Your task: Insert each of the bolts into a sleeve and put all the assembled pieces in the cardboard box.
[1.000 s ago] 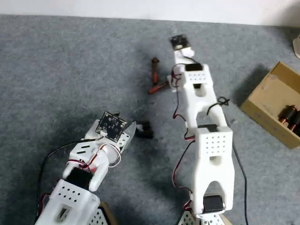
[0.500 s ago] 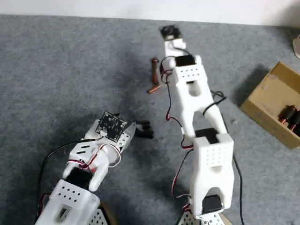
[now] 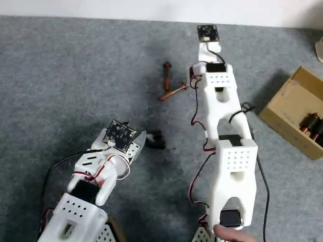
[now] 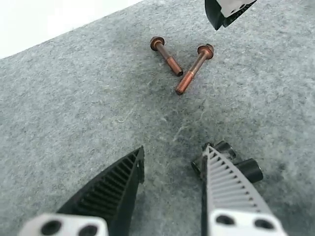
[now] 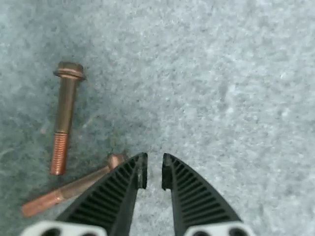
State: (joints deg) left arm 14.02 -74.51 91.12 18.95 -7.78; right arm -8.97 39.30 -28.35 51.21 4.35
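Jaws of my right gripper [image 5: 152, 169] gape only a slit, empty. At the high view's upper centre, the near bolt [image 3: 173, 92] has its head just beside one tip, shaft slanting lower-left.

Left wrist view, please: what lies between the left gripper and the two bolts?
Bare grey carpet separates the left gripper from both bolts, per the left wrist view.

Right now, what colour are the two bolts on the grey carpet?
Copper-brown; the bolts show best in the left wrist view.
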